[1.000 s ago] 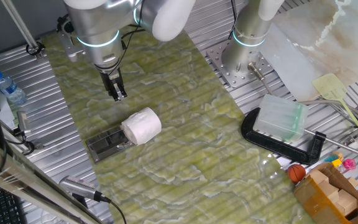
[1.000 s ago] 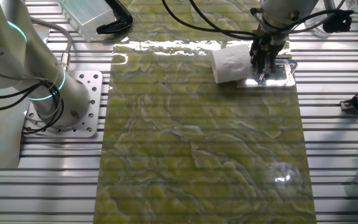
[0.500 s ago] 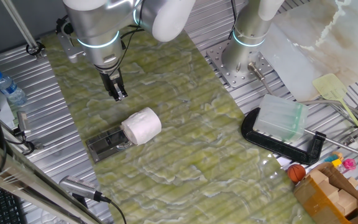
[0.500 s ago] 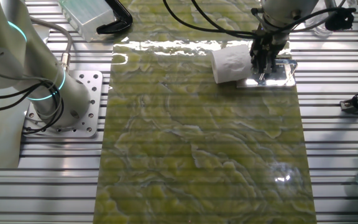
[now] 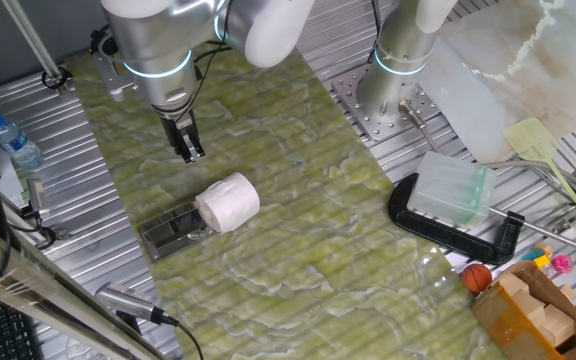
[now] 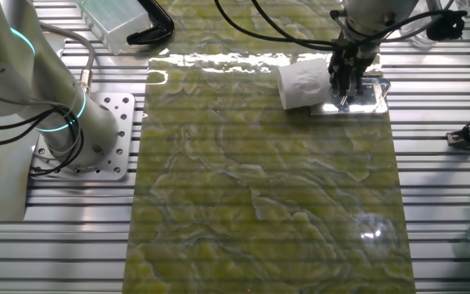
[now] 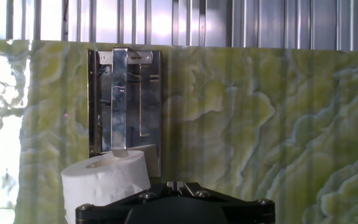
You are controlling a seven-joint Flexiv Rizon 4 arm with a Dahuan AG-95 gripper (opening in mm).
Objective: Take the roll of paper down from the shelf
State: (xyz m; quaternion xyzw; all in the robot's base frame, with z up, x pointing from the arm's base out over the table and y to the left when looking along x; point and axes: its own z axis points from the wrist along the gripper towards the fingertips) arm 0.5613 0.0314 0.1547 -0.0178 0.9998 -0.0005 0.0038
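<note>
Apparently clenched on nothing, one claw [image 5: 189, 152] hovers near one roll of paper [image 5: 228, 202] overlapping one shelf [image 5: 168, 232].

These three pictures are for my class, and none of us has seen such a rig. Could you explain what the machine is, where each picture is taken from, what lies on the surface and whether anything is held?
The machine is a silver robot arm ending in a two-finger gripper. Two pictures come from fixed cameras on different sides of the table; the third comes from a camera on the hand, looking along the fingers. On the green marbled mat stands a small low shelf of shiny grey metal, and a white roll of soft toilet paper rests at one end of it. A clear ribbed plastic box sits on a black clamp off to the side. The gripper holds nothing; its fingers look closed together, away from the roll.
</note>
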